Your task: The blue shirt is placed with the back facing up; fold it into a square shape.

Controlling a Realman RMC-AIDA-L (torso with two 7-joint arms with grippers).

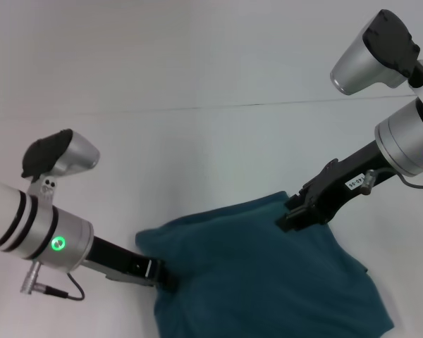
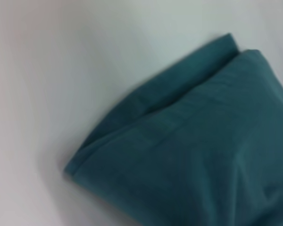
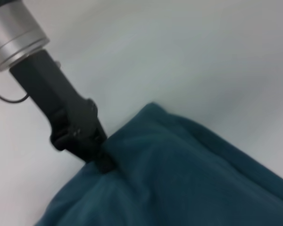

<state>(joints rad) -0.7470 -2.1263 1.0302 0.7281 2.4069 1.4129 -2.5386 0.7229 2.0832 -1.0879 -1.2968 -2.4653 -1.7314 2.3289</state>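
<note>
Two grippers are at the blue shirt [image 1: 261, 274], which lies bunched in folded layers on the white table [image 1: 197, 63]. At the shirt's left edge the left gripper [image 1: 166, 276] is clamped on the cloth, its tip buried in the fold. At the shirt's far right corner the right gripper [image 1: 290, 218] hangs partly open above the fabric.

Bare table [image 1: 197, 70] lies open beyond the blue shirt [image 1: 261, 274].
</note>
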